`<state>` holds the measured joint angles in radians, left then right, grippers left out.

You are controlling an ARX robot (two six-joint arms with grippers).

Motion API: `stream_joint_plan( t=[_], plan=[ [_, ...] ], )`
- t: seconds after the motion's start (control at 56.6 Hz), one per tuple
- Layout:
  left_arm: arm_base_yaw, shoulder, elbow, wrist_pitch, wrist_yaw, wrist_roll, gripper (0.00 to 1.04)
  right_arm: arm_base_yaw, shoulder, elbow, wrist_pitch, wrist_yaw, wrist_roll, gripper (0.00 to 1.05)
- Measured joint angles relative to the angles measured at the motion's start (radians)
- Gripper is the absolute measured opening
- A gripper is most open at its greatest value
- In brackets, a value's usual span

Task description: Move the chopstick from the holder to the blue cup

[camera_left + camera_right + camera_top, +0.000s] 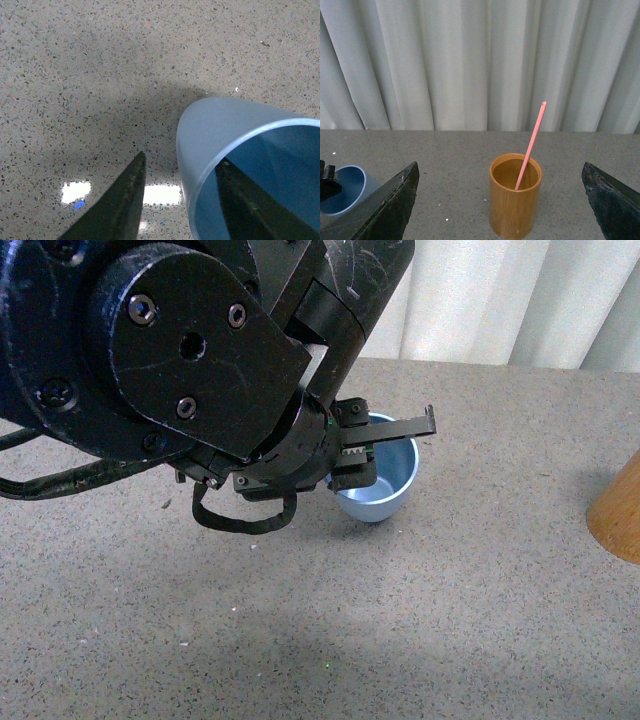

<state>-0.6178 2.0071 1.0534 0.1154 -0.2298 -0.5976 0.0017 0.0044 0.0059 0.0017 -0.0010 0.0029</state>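
Note:
The blue cup lies on its side near the middle of the table. My left gripper is open and straddles the cup's rim. In the left wrist view one of its fingers is inside the cup and the other is outside, against no part of the wall that I can see. The wooden holder stands upright with one pink-red chopstick leaning in it. My right gripper is open and empty, level with the holder and short of it. The holder also shows at the front view's right edge.
The table is grey and speckled, with a few small crumbs. A white curtain hangs along its far edge. My left arm's bulk fills the upper left of the front view. The blue cup lies left of the holder.

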Motion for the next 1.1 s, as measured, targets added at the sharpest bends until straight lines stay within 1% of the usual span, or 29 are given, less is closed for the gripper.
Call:
stream_joint_plan(
  t=[0.106,0.194,0.247,0.336,0.389,0.424,0.512,1.095],
  plan=[
    [0.0,0.0,0.004,-0.002,0.001,0.002,0.57,0.0,0.0,0.0,0.0,0.0,0.0,0.95],
    [0.0,0.0,0.01,-0.006,0.001,0.003,0.68,0.0,0.0,0.0,0.0,0.0,0.0,0.95],
    [0.0,0.0,0.017,-0.01,0.001,0.004,0.77,0.0,0.0,0.0,0.0,0.0,0.0,0.95],
    [0.001,0.0,0.024,-0.013,0.0,0.006,0.88,0.0,0.0,0.0,0.0,0.0,0.0,0.95],
    [0.002,0.0,0.031,-0.018,0.0,0.008,0.97,0.0,0.0,0.0,0.0,0.0,0.0,0.95],
    [0.003,0.0,0.034,-0.018,0.0,0.011,1.0,0.0,0.0,0.0,0.0,0.0,0.0,0.95],
    [0.003,0.0,0.041,-0.02,0.0,0.013,0.97,0.0,0.0,0.0,0.0,0.0,0.0,0.95],
    [0.019,0.0,0.082,-0.043,-0.003,0.018,0.98,0.0,0.0,0.0,0.0,0.0,0.0,0.95]
  ],
)
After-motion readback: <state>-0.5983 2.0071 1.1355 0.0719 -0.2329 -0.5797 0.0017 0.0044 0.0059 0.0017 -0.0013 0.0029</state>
